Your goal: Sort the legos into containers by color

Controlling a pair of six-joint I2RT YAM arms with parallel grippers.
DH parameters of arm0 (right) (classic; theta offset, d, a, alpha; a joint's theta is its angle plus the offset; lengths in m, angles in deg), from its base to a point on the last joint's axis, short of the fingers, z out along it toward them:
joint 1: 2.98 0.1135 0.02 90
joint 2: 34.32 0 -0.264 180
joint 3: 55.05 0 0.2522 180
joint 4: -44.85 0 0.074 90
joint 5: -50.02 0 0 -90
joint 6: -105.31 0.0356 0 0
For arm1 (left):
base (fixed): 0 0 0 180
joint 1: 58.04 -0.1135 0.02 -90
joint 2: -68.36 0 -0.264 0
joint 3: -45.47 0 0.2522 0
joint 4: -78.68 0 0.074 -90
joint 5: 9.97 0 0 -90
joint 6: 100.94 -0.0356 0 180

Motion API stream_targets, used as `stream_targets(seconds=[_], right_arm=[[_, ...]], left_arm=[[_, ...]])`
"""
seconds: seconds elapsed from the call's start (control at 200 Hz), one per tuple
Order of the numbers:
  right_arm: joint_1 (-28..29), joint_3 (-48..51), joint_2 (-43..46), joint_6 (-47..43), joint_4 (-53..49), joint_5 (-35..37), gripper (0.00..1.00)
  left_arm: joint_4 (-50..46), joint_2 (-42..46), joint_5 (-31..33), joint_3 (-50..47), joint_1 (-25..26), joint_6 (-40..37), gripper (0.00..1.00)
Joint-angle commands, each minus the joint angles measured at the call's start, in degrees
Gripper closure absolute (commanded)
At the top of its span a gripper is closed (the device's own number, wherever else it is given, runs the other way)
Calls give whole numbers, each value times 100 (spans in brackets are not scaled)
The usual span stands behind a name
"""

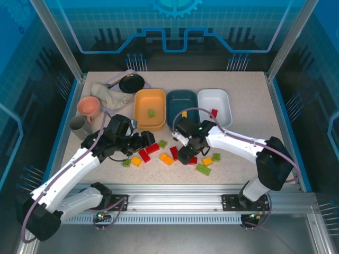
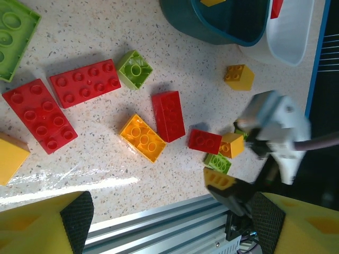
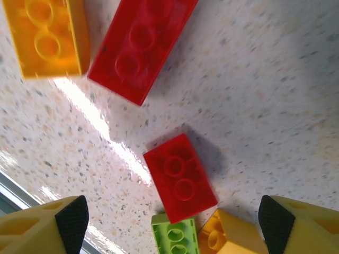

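Three containers stand at the back: an orange-yellow tray [image 1: 150,100] holding a green lego [image 1: 151,112], a dark teal tray [image 1: 181,98] holding a yellow one [image 1: 184,114], and a white tray [image 1: 214,98] holding a red one [image 1: 214,112]. Several red, green and yellow-orange legos lie loose in front of them. My left gripper [image 1: 144,142] [image 2: 169,222] hangs open beside two long red bricks [image 2: 85,82]. My right gripper [image 1: 188,154] [image 3: 172,217] is open low over a small red brick [image 3: 180,177] that lies on the table between its fingers [image 3: 71,217].
A pink cup [image 1: 89,107], a grey cup [image 1: 78,126], a cloth [image 1: 108,96] and a black pan [image 1: 131,83] sit at the back left. The metal rail [image 2: 159,222] runs along the table's near edge. A green brick [image 3: 175,238] and a yellow one [image 3: 228,235] touch the small red brick.
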Motion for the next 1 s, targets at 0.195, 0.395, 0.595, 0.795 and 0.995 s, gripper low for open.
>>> stream_targets(seconds=[0.195,0.395,0.595,0.795,0.995], right_arm=[[96,-196,-791,-423,-504,561,13],[-74,-151,-1015,-481,-250,476,24],[-159,-169,-1145,-420,-80,323,49],[-337,-130,-910,-130,-17,251,70],[-1197,-315,134,578,-231,312,76]], left_arm=[[-224,264,-13,-103,27,176,18],[-197,378,15,-116,38,278,19],[-75,459,-94,-202,63,318,19],[31,592,-122,-371,80,487,20],[552,202,-247,-101,196,560,20]])
